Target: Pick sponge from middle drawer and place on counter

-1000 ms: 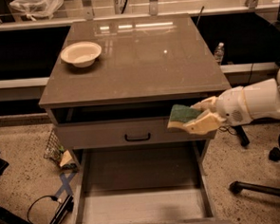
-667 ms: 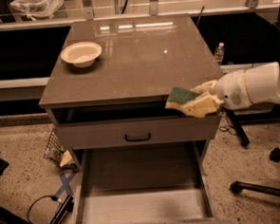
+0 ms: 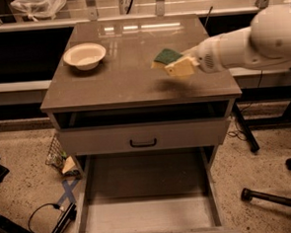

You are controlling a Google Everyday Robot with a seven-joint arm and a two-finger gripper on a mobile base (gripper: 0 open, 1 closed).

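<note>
Glossy and grey-brown, the table topped a cabinet on a speckled floor. Over its right half hung the gripper, reaching in from the right and clamped on the sponge. The sponge stuck out from the gripper towards the bowl's side, green face up and tilted, its long axis roughly along the arm's line. A faint shadow on the table below suggested that it was held clear of the surface, not resting on it. What remained, as I judged it, was a descent onto the bare table, then a release. Well apart, near the far left corner, a white bowl sat with nothing visible inside. Lower down, a closed drawer front carried a black handle. Beneath it the drawer stood pulled out, showing only its pale floor.
</note>
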